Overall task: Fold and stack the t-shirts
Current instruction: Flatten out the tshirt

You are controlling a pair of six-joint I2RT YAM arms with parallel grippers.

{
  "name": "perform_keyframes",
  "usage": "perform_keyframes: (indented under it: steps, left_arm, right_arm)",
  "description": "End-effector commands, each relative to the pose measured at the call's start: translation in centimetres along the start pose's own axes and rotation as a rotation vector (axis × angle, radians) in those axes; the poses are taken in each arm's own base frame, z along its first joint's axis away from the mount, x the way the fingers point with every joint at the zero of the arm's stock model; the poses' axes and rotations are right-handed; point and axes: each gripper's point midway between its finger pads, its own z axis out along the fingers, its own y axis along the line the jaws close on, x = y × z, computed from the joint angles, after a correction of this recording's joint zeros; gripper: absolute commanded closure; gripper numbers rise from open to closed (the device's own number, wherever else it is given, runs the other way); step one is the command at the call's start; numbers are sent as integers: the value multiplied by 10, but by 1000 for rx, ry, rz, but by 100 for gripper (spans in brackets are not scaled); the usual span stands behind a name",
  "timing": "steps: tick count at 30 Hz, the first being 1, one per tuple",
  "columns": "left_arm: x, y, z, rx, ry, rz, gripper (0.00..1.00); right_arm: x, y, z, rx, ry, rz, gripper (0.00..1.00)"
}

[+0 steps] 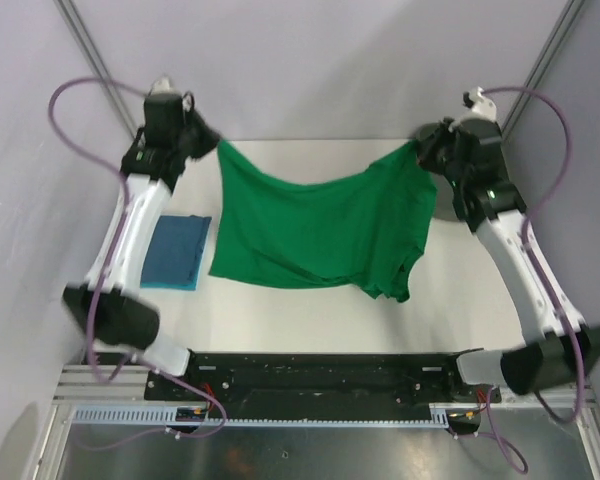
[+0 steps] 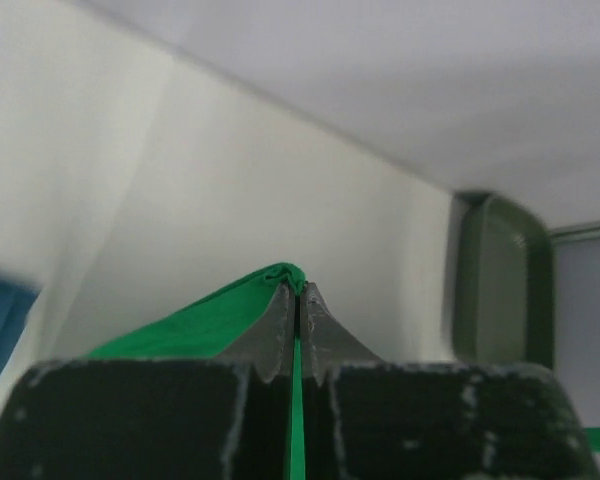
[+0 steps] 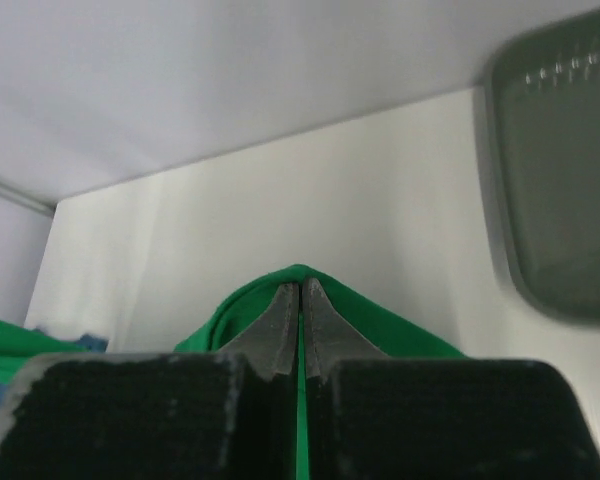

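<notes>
The green t-shirt hangs stretched between both arms above the table, sagging in the middle, its lower part trailing toward the near edge. My left gripper is shut on its upper left corner; in the left wrist view green cloth is pinched between the fingertips of that gripper. My right gripper is shut on the upper right corner, and green fabric bunches around its tips. The teal blue t-shirt lies folded flat at the table's left.
A dark grey-green tray sits at the table's right, mostly hidden behind the right arm from above; the left wrist also sees the tray. Grey enclosure walls surround the table. The arm bases sit on the black rail at the near edge.
</notes>
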Motion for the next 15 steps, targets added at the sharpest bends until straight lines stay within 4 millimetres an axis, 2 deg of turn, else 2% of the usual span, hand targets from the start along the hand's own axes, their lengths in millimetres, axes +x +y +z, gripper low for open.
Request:
perform_keyframes:
  steps: [1, 4, 6, 8, 9, 11, 13, 15]
  left_arm:
    - [-93, -74, 30, 280, -116, -34, 100]
    - [-157, -103, 23, 387, -236, -87, 100]
    - [-196, -117, 4, 461, -329, -125, 100]
    - [-230, -116, -18, 519, -413, -156, 100]
    - [-239, -112, -26, 528, -436, -164, 100]
    - [-245, -99, -34, 511, -450, -164, 100]
    - [-238, -80, -35, 463, -440, -157, 100]
    - [-221, -61, -36, 401, -410, -151, 100]
  right_arm:
    - [-130, 49, 20, -129, -372, -22, 100]
    - [-193, 68, 5, -177, -531, -22, 100]
    - [-227, 77, -14, -203, -615, -27, 100]
    - [-250, 81, -35, -212, -680, -48, 100]
    - [-256, 82, -44, -211, -701, -60, 100]
    - [-261, 77, -62, -201, -737, -66, 100]
    - [-250, 70, -70, -199, -737, -62, 100]
    - [-224, 59, -68, -185, -675, -55, 100]
